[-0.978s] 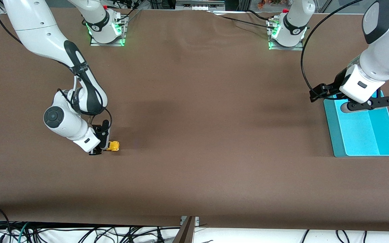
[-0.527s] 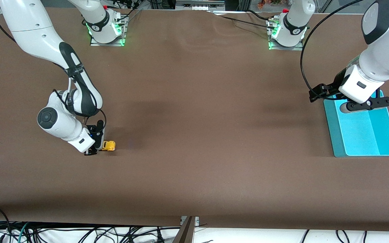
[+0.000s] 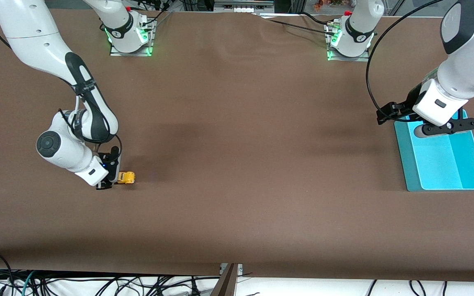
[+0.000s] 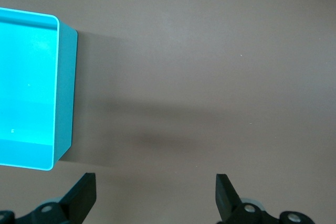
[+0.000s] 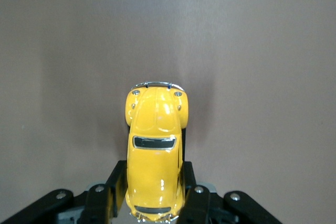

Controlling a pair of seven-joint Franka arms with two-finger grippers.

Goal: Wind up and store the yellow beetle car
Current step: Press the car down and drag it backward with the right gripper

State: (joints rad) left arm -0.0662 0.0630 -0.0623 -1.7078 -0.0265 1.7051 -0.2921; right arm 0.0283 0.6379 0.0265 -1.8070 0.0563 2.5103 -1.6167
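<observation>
Right wrist view shows the right gripper (image 5: 155, 203) with its fingers clamped on the rear of the yellow car (image 5: 155, 156), wheels on the worktop (image 3: 237, 164) toward the right arm's end. Winding looks to be in hand; storing is not done. The blue bin (image 3: 473, 158) is empty, the waiting left gripper (image 3: 444, 128) over it, fingers apart.

The beetle car (image 3: 126, 177) sits on the table (image 3: 237, 164) toward the right arm's end, clamped at its rear between the right gripper's (image 3: 111, 181) fingers. A bin (image 3: 442, 164) stands near the table's edge at the left arm's end; the left gripper (image 3: 447, 128) hangs spread over its rim nearest the bases.
</observation>
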